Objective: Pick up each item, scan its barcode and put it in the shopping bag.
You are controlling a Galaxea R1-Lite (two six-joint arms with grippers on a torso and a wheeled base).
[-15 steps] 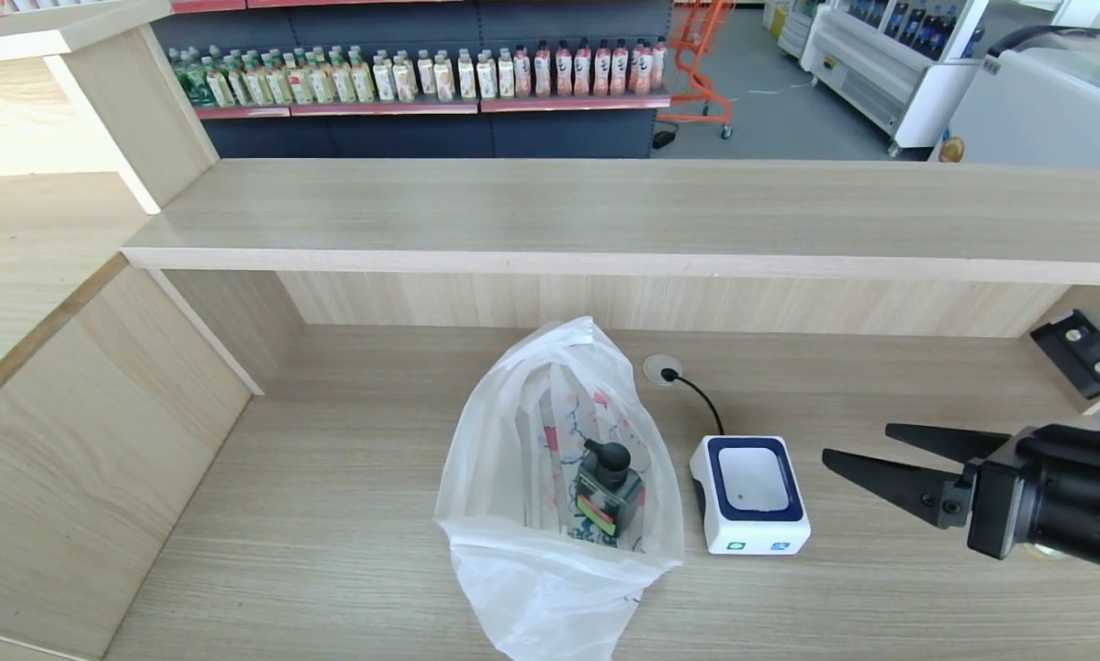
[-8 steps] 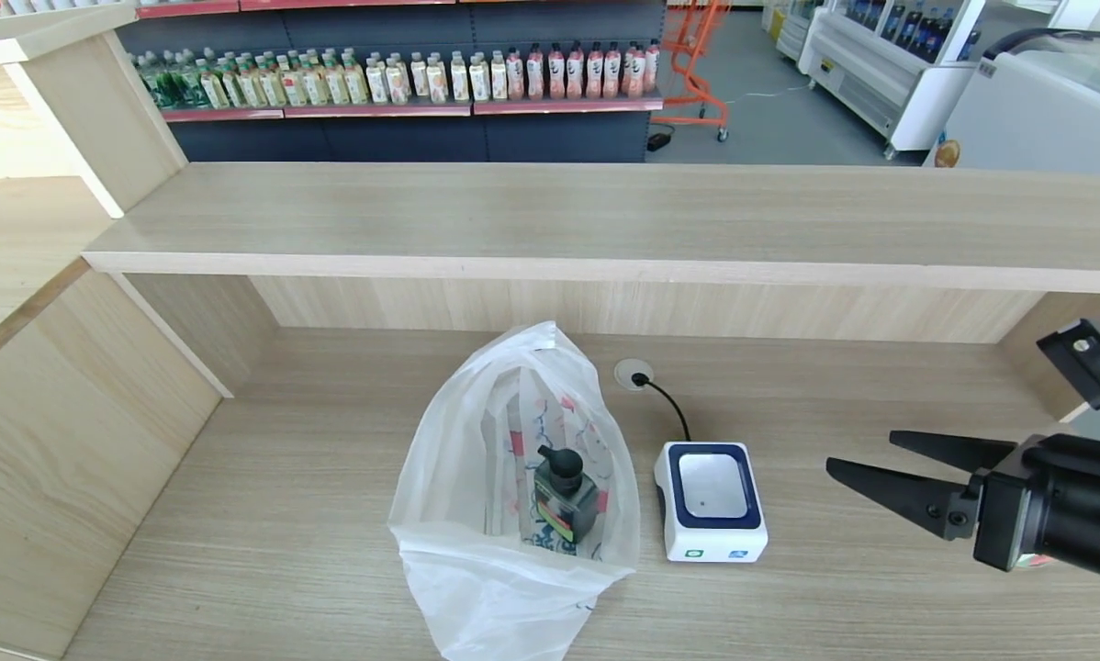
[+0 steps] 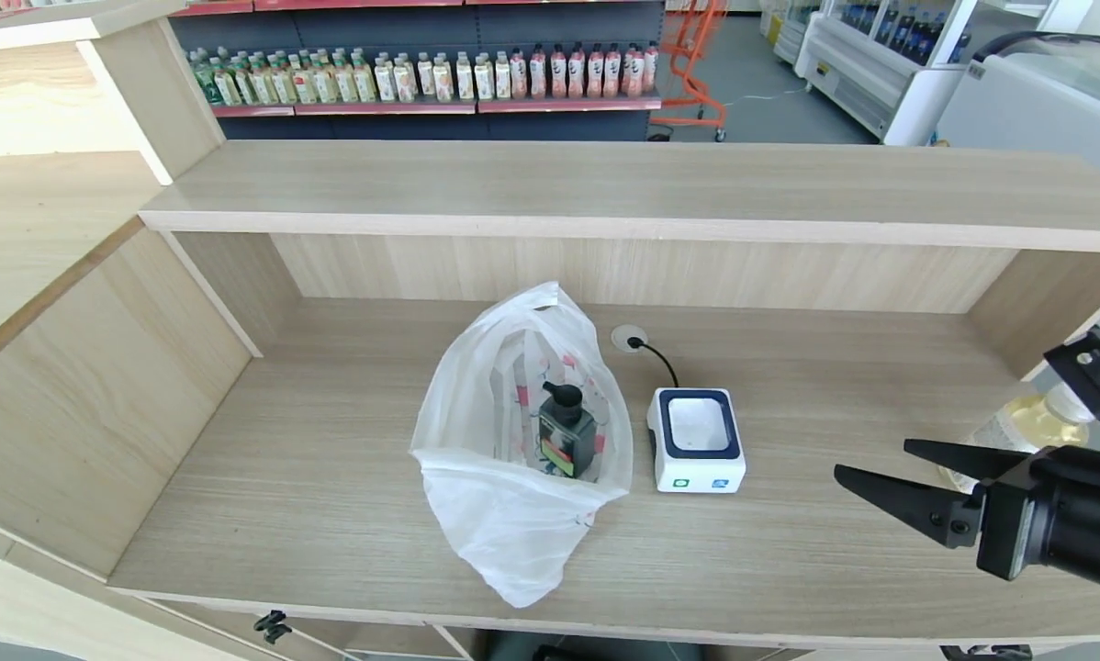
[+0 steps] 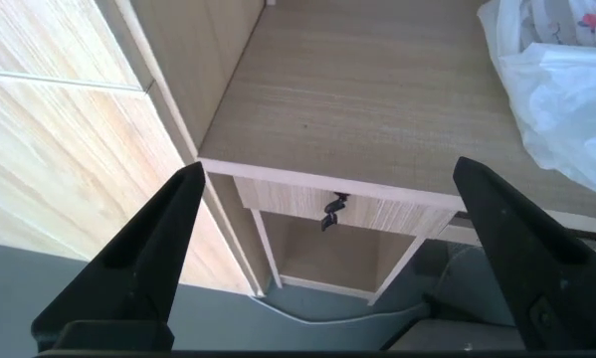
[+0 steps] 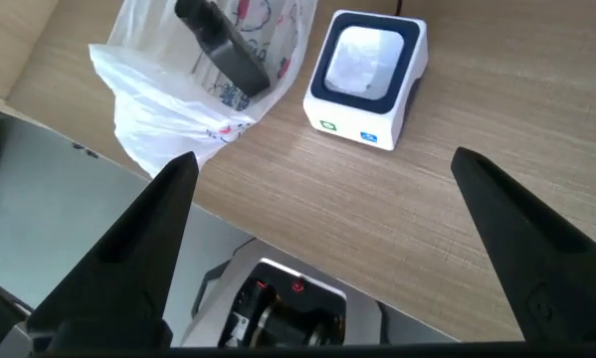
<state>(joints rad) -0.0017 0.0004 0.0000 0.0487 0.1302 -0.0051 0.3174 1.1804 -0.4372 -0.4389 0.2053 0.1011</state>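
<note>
A light wooden checkout counter [image 3: 311,496] seen from above. Near its middle stands a white plastic shopping bag [image 3: 504,514] with its mouth open upward. Inside it a dark pump bottle [image 3: 566,439] stands upright, its black pump head at the top and a red and green label on its side. Just beside the bag, on the robot's right, sits a small white barcode scanner [image 3: 695,439] with a dark blue frame around its window; a black cable [image 3: 662,361] runs from it to a round hole in the counter behind.

The right gripper [image 3: 871,458] hangs over the right part of the counter, its two black fingers spread wide apart and holding nothing, tips pointing towards the scanner. The scanner lies between this gripper and the bag, well apart from the fingertips. Behind the gripper, close to the counter's right end, stands a clear bottle [image 3: 1018,424] of pale yellow liquid, partly hidden by the arm.

The left gripper [image 4: 327,167] is also spread open and empty, at the counter's front left edge, with the bag [image 4: 561,89] well off to its side.

The right wrist view looks down between the open fingers of the right gripper [image 5: 322,157] at the bag [image 5: 168,109], the pump bottle [image 5: 223,45] and the scanner [image 5: 367,75].
</note>
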